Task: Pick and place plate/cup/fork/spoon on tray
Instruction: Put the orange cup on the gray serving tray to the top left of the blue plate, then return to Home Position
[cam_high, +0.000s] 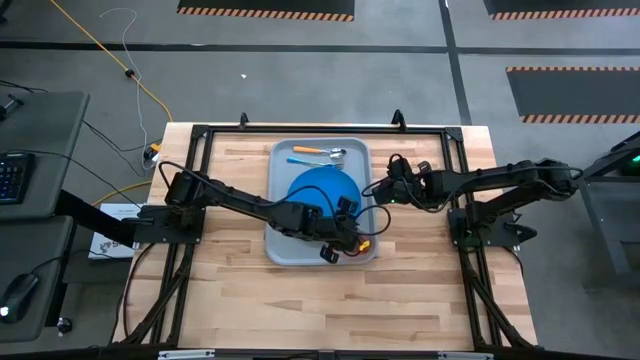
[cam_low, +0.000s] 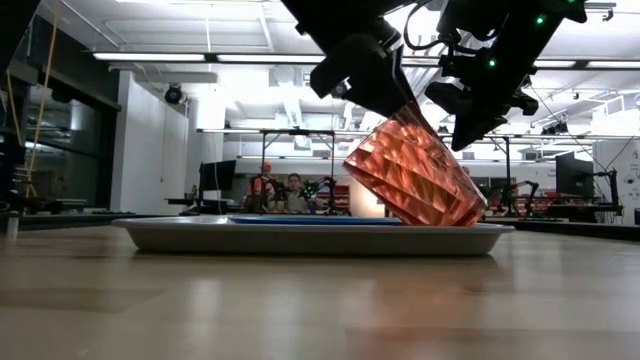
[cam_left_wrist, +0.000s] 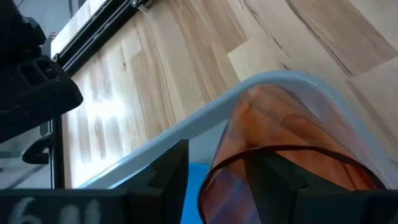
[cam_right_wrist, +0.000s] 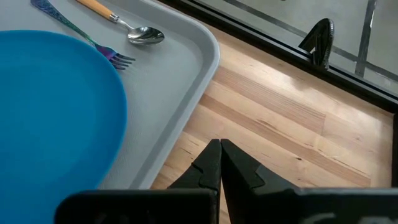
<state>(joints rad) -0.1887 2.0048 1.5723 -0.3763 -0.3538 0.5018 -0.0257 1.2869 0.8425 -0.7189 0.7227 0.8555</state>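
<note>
The pale tray lies mid-table and holds the blue plate. The orange-handled spoon and the blue fork lie at the tray's far end. My left gripper is over the tray's near right corner, part open at the red-orange cup. The cup is tilted, and its lower end is down at the tray's rim. My right gripper is shut and empty, above the wood just right of the tray. My left gripper is astride the cup's wall at the open rim. One finger is inside the cup and one outside. It comes from above, slanting down. The cup is tilted, base lowest; the tray rim hides whether the base rests on the tray.
The black frame rails run along the table's far and side edges. Bare wood lies near the front edge. People sit in the room beyond the table.
</note>
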